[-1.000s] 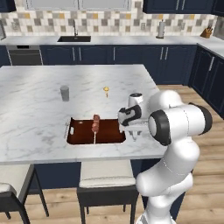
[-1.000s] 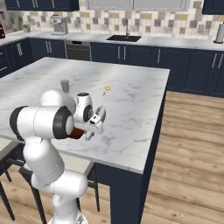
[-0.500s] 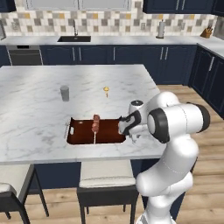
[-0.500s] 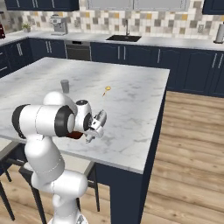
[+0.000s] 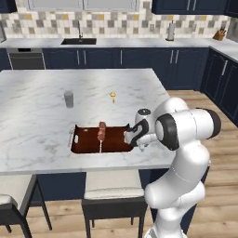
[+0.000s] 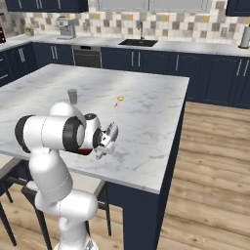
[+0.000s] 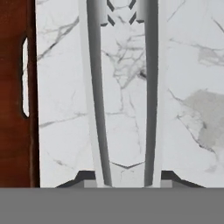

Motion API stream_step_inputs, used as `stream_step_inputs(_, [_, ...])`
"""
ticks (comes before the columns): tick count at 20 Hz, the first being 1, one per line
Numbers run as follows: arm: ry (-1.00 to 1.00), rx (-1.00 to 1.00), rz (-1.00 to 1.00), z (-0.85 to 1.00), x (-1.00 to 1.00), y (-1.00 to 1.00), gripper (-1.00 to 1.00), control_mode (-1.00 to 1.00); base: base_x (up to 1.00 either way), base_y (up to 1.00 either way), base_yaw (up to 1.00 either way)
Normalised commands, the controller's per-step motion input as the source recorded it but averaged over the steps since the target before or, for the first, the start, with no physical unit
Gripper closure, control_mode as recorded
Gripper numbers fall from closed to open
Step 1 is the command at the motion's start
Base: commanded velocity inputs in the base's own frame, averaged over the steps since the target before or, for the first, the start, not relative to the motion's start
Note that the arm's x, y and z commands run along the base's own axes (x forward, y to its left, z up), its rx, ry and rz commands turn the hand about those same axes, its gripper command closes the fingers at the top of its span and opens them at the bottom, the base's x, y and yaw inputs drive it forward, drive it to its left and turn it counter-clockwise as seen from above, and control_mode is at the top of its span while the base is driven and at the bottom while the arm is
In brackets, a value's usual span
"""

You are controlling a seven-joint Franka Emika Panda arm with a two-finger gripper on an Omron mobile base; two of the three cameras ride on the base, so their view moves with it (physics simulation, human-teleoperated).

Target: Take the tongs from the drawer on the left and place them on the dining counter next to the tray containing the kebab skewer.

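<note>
While held low over the tabletop (image 5: 42, 93), the tongs (image 7: 122, 87) are gripped by the end effector (image 5: 131, 138) just beside the tray (image 5: 86, 139).
Item detail: the two slim grey arms of the tongs are seen running the length of the hand view over white veined marble, with the end effector pinched on them near its base; whether they touch the marble cannot be told. The dark reddish-brown tray is recorded at the left edge of that view, its cut-out side handle (image 7: 25, 78) visible. The kebab skewer (image 5: 101, 135) is lying in the tray. A grey cup (image 5: 69, 99) and a small yellow object (image 5: 113, 95) are noted farther back.
</note>
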Motion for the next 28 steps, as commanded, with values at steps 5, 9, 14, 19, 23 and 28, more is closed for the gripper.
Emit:
stream_step_inputs(5, [-0.01,0.00,-0.01,0.01,0.00,0.00,-1.00,-1.00,0.00,0.00,0.00])
stream_step_inputs(9, [0.00,0.00,-0.02,0.20,-0.01,0.00,-1.00,-1.00,0.00,0.00,0.00])
stream_step_inputs(14, [0.00,0.00,-0.03,0.44,-0.01,0.00,-1.00,-1.00,0.00,0.00,0.00])
stream_step_inputs(19, [0.00,0.00,-0.03,0.54,-0.10,-0.05,-1.00,-1.00,0.00,0.00,0.00])
stream_step_inputs(23, [0.00,0.00,-0.03,0.53,-0.21,-0.11,-1.00,-1.00,0.00,0.00,0.00])
stream_step_inputs(28, [0.00,0.00,-0.02,0.44,-0.24,-0.10,-1.00,-1.00,0.00,0.00,0.00])
